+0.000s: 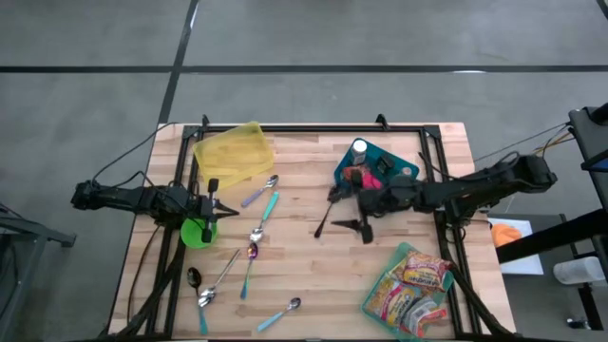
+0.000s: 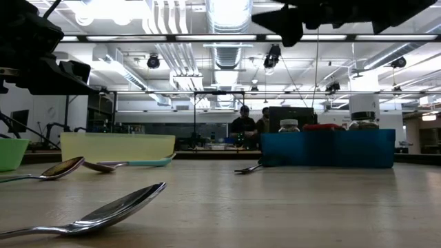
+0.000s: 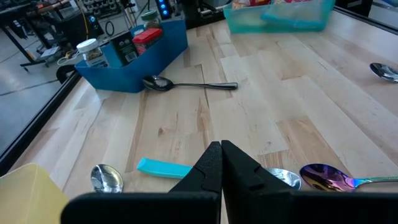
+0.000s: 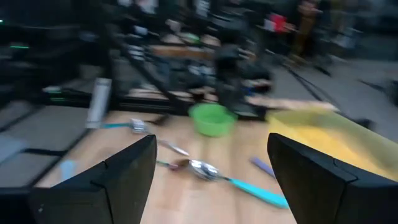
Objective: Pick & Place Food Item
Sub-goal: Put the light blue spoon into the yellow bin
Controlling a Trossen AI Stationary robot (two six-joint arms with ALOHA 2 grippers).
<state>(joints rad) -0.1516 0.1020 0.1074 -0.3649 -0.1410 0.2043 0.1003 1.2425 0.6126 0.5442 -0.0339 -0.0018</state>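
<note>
Snacks in the teal tray show from above and in the left wrist view; right hand wide open, empty.

Pale wood-grain table. Yellow tray, green bowl, blue bin, teal bin with red-and-yellow patterned packets. Teal-handled spoon, black spoon.

The right wrist view is motion-blurred; the green bowl is cut off at the low view's edge.
</note>
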